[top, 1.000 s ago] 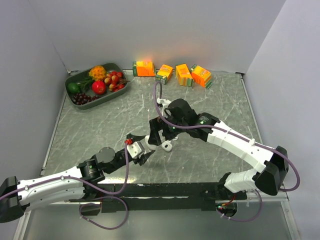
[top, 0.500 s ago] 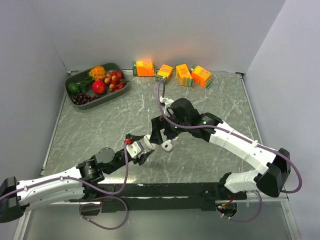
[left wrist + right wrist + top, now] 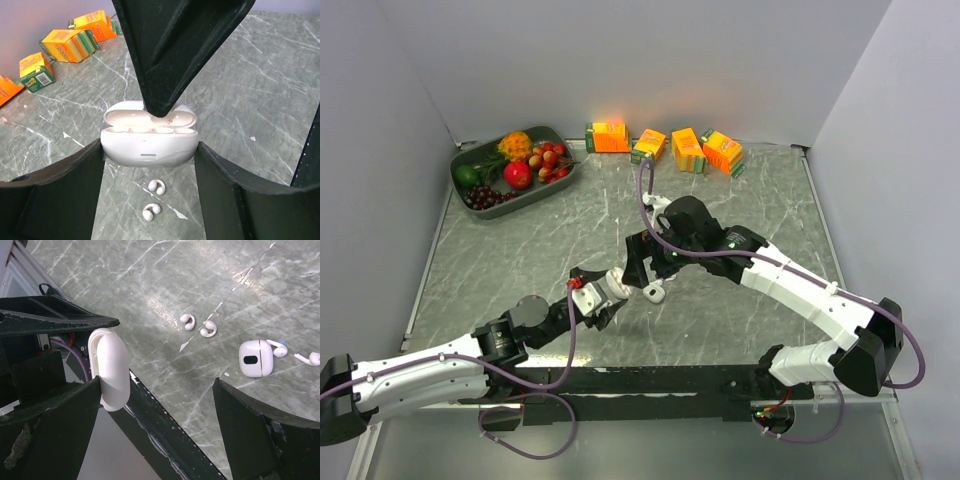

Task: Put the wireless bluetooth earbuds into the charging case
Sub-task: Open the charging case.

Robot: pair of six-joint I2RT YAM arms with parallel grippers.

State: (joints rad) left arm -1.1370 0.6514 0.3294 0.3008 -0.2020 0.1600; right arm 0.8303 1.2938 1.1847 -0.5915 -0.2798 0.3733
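The left pincer (image 3: 150, 152) is clamped on a white glossy oval plastic charging case (image 3: 148, 156). Its two black fingers press on the left and right ends of the case body. The case seems to be held well above the grey marbled tabletop (image 3: 770, 190). Its lid stands open to the far side of this pincer, and the hollow seats inside look empty.

The right pincer (image 3: 157, 385) has its fingers wide apart and grips nothing. In the left wrist view one of its black fingers comes down from above and its tip meets the open lid. In the right wrist view the charging case (image 3: 109, 365) is seen from the end, just beside the tip of this pincer's left finger.

The two tiny white curved plastic earbuds (image 3: 157, 186) lie on the tabletop under the left pincer, between its fingers and on the wrist side of the case. They are just beside each other and not touching. From the right pincer they (image 3: 187, 321) lie ahead of the fingertips.

Further ahead of the right pincer's right finger, a small square white case (image 3: 256, 358) lies with two white stemmed earbuds (image 3: 276, 347) close beside it. Orange juice cartons (image 3: 72, 42) stand far beyond the left pincer, to its left.
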